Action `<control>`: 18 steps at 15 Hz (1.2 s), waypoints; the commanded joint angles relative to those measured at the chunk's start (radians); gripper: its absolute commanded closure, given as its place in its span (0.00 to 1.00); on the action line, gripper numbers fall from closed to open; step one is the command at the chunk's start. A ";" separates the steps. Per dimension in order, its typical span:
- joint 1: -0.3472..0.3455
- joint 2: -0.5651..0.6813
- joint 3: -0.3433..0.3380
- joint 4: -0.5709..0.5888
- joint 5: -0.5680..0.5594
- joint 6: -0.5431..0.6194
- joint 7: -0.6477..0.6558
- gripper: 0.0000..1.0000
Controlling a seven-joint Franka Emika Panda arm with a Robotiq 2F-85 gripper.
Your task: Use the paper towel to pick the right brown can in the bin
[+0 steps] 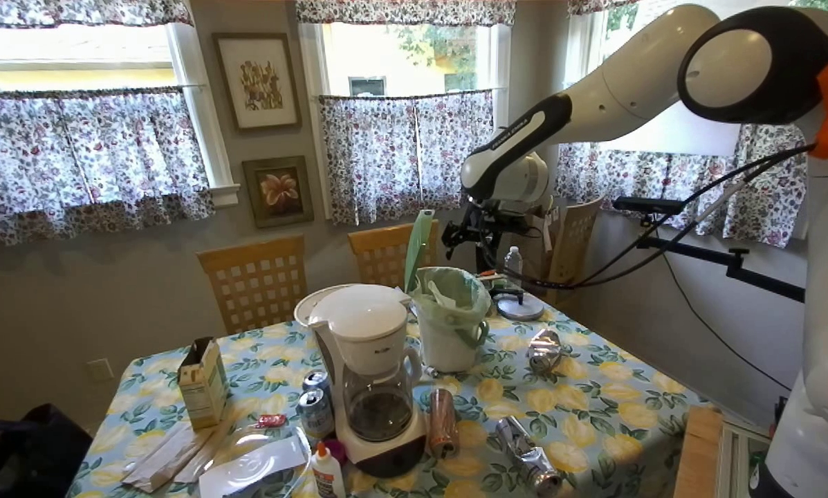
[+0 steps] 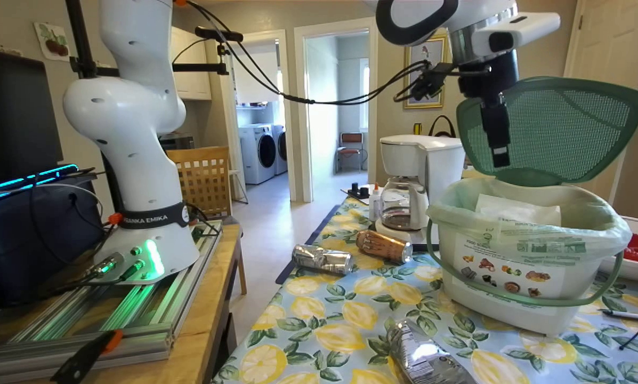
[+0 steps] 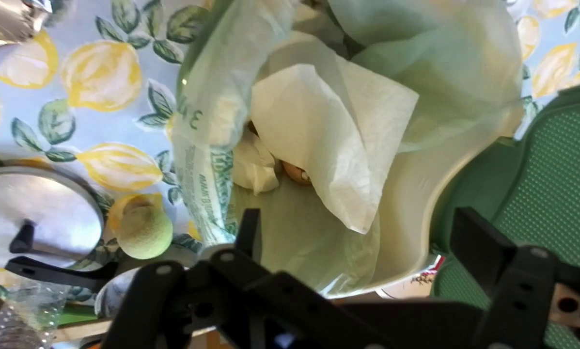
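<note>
The pale mint-green bin (image 1: 448, 346) stands on the table with its green lid (image 2: 558, 128) up; its wall shows in an exterior view (image 2: 457, 280) and its rim in the wrist view (image 3: 428, 213). The white paper towel (image 3: 328, 131) lies folded inside the bin on the green liner; it also shows in an exterior view (image 2: 518, 212). A small brown rounded thing (image 3: 297, 173) peeks out under the towel, mostly hidden. A brown can (image 2: 384, 245) lies on its side on the table before the coffee maker, also in an exterior view (image 1: 443, 422). My gripper (image 3: 358, 215) is open and empty above the bin.
The coffee maker (image 1: 379, 353) stands beside the bin. Crushed silver cans (image 1: 528, 453) (image 1: 545, 351) lie on the table. A round metal lid (image 3: 38, 213) and a greenish fruit (image 3: 144, 232) lie near the bin. A water bottle (image 1: 513, 263) stands behind.
</note>
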 commanded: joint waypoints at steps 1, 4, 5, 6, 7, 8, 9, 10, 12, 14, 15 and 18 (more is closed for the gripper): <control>0.025 -0.116 -0.044 -0.085 -0.163 -0.138 0.045 0.00; 0.022 -0.187 -0.043 -0.131 -0.231 -0.214 0.012 0.00; 0.022 -0.208 -0.041 -0.146 -0.247 -0.232 0.004 0.00; 0.022 -0.230 -0.037 -0.166 -0.255 -0.242 -0.007 0.00; 0.024 -0.251 -0.034 -0.185 -0.263 -0.250 -0.019 0.00; 0.025 -0.270 -0.032 -0.204 -0.265 -0.262 -0.042 0.00; 0.026 -0.292 -0.030 -0.224 -0.262 -0.269 -0.058 0.00; 0.028 -0.311 -0.029 -0.244 -0.264 -0.270 -0.075 0.00; 0.031 -0.348 -0.028 -0.287 -0.254 -0.260 -0.101 0.00; 0.029 -0.297 -0.030 -0.237 -0.238 -0.263 -0.089 0.00; 0.029 -0.306 -0.031 -0.246 -0.238 -0.263 -0.091 0.00; 0.028 -0.302 -0.031 -0.245 -0.238 -0.262 -0.091 0.00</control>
